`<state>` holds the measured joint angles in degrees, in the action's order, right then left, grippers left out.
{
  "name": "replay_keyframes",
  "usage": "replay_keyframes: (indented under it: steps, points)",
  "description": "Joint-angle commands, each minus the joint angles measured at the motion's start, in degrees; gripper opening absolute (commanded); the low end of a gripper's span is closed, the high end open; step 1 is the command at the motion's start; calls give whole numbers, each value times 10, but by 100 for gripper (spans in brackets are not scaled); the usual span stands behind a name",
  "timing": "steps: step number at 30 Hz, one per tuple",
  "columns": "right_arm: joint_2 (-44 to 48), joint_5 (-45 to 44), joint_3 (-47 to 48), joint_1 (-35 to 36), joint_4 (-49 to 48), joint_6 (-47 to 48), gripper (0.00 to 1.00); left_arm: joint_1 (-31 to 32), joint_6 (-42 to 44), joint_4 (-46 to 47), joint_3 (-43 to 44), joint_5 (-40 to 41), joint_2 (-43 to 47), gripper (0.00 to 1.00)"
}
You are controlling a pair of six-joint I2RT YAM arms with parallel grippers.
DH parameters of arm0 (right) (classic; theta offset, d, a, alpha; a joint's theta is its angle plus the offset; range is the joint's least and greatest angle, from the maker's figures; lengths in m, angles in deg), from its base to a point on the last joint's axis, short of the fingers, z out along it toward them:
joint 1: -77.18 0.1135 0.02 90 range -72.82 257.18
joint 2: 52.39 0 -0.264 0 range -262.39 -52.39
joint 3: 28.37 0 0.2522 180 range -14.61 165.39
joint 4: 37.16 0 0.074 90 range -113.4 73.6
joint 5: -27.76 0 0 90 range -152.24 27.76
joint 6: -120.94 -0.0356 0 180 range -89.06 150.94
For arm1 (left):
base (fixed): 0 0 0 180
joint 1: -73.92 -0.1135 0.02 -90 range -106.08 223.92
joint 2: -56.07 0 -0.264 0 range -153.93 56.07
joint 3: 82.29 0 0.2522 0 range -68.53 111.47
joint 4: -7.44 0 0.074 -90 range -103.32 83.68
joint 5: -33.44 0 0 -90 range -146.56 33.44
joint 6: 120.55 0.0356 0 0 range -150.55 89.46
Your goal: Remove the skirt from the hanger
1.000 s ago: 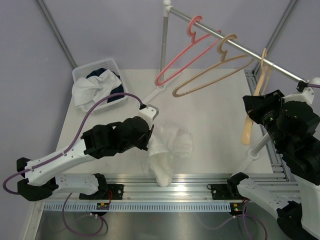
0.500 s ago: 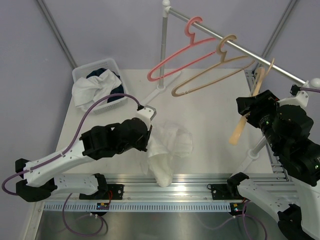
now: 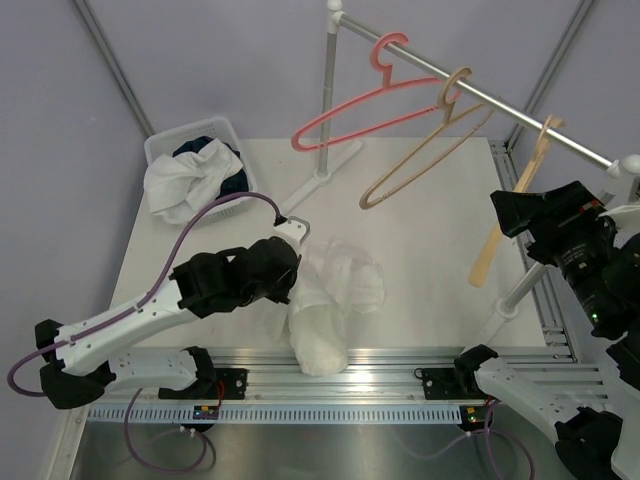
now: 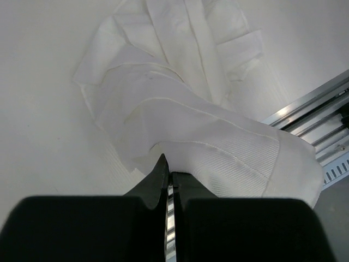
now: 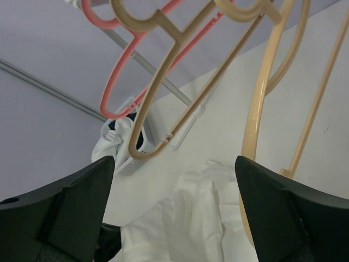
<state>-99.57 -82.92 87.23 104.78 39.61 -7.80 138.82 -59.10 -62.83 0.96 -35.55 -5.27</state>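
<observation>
The skirt (image 3: 325, 300) is down on the desk (image 3: 430, 250), lower middle of the overhead frame. It sits in a loose white heap, with one lobe spilling over the near edge towards the metal rail. Every hanger on the bar looks bare: the pink hanger (image 3: 360, 105), the tan hanger (image 3: 425, 140) and the pale hanger (image 3: 510, 215) at the right.

The cloth reads as light and limp, thin cotton by the look of it, folding wherever it likes. It won't hold a shape and it will drag and bunch if pulled flat. Best purchase is a hemmed edge or a thick fold, not a single loose layer.

The left pincer (image 4: 168, 169) has its fingers pressed together right at a folded edge. In the wrist view the fabric fans away from the tips towards the top of the frame, so it looks nipped on the skirt's near hem. The right pincer (image 5: 173, 164) is spread wide with nothing in it, up by the hangers and well apart from the skirt.
</observation>
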Motion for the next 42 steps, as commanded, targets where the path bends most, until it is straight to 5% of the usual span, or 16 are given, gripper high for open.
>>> replay_keyframes:
  steps: [1,7,20,25,28,33,36,42]
  points:
    - [-15,-2,65,0,29,24,99,-41,10,24,-15,-16,-23,0]
    - [-27,12,141,0,75,40,99,-110,-4,-2,-15,-23,-72,0]
    - [10,14,124,0,147,42,99,-194,-32,51,-88,-58,-64,0]
    - [5,28,117,1,162,37,99,-300,-25,71,-99,-66,-75,0]
    - [-2,33,101,1,153,37,99,-375,-11,73,-64,-51,-116,0]
    - [-56,60,120,0,149,42,99,-451,2,52,122,13,-214,0]
    - [-93,67,178,0,160,68,99,-453,18,81,248,61,-244,0]
    - [-131,64,223,0,169,106,100,-432,9,86,305,43,-243,0]
